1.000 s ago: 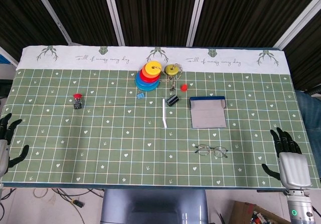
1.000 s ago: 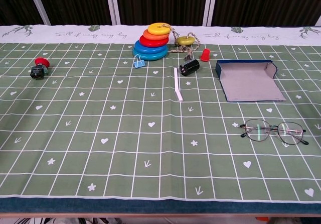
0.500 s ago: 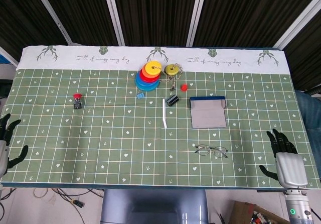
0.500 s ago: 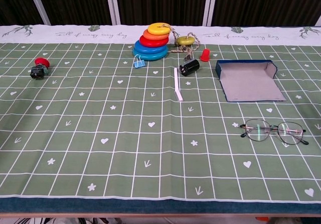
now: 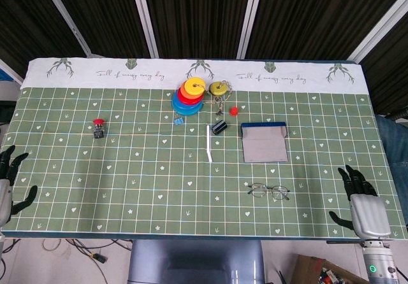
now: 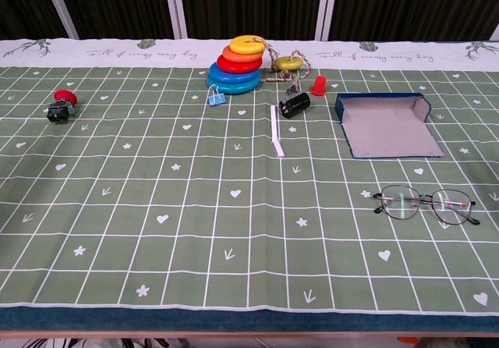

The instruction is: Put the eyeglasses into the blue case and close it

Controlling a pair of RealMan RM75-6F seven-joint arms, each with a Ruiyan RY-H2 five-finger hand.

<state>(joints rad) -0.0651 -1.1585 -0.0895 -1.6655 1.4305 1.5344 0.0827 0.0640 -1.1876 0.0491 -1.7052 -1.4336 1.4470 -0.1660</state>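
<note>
Hands are showing only in the head view; the chest view is missing them. My right hand (image 5: pixel 365 204) is hanging at the near right table edge with fingers spread wide, holding nothing. My left hand (image 5: pixel 7 185) is doing the same at the near left edge. Eyeglasses (image 6: pixel 425 204) are lying on the green cloth (image 6: pixel 156 176), well apart from both hands. Just behind them, the blue case (image 6: pixel 386 122) is sitting open. Farther back, the ring stack (image 6: pixel 236 65) is standing.

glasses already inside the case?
No, the eyeglasses lie on the mat in front of the open blue case, apart from it.
</note>
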